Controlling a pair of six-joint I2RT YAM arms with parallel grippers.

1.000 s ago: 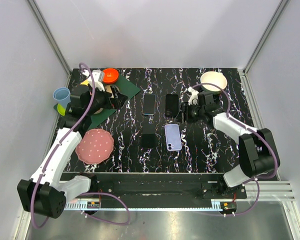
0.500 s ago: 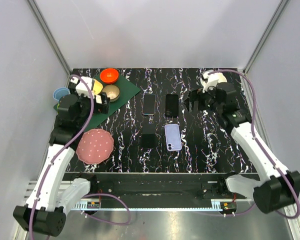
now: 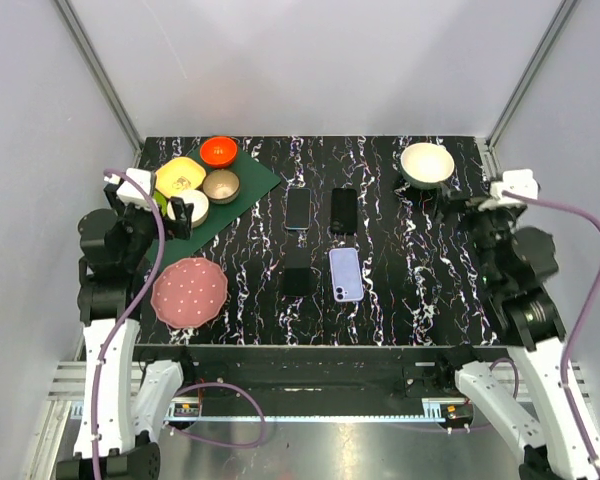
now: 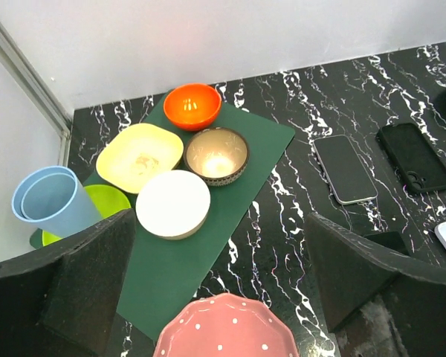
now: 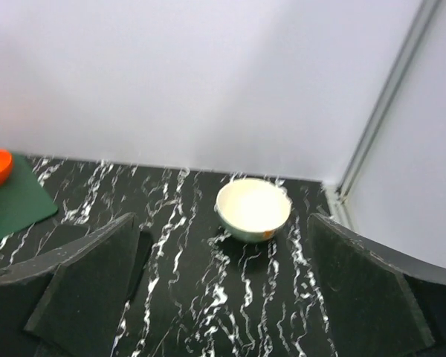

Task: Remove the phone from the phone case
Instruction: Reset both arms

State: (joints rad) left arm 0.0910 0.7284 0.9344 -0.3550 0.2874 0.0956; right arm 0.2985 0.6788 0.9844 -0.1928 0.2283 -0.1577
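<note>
1. Top external view: four flat pieces lie in a two-by-two cluster at the middle of the counter (image 3: 410,260), none touching.
2. At the far left of the cluster is a phone (image 3: 298,208) with a pale rim, screen up. A black phone case (image 3: 344,210) lies just beside it.
3. In the near row, a black slab (image 3: 298,272) lies on the left and a lavender phone case (image 3: 345,274) on the right, back up. I cannot tell if a phone sits inside it.
4. The left hand (image 4: 219,238) is spread wide and holds nothing. It hangs over the green mat (image 4: 178,275) and the pink plate (image 4: 223,327), left of the cluster.
5. The right hand (image 5: 223,223) is also spread and empty. It faces the cream bowl (image 5: 253,208), well apart from the phones.
6. An orange bowl (image 4: 192,105), yellow dish (image 4: 140,155), brown bowl (image 4: 216,155) and white bowl (image 4: 172,203) crowd the mat's far end. A blue cup (image 4: 48,204) stands in a green bowl at its left edge.
</note>
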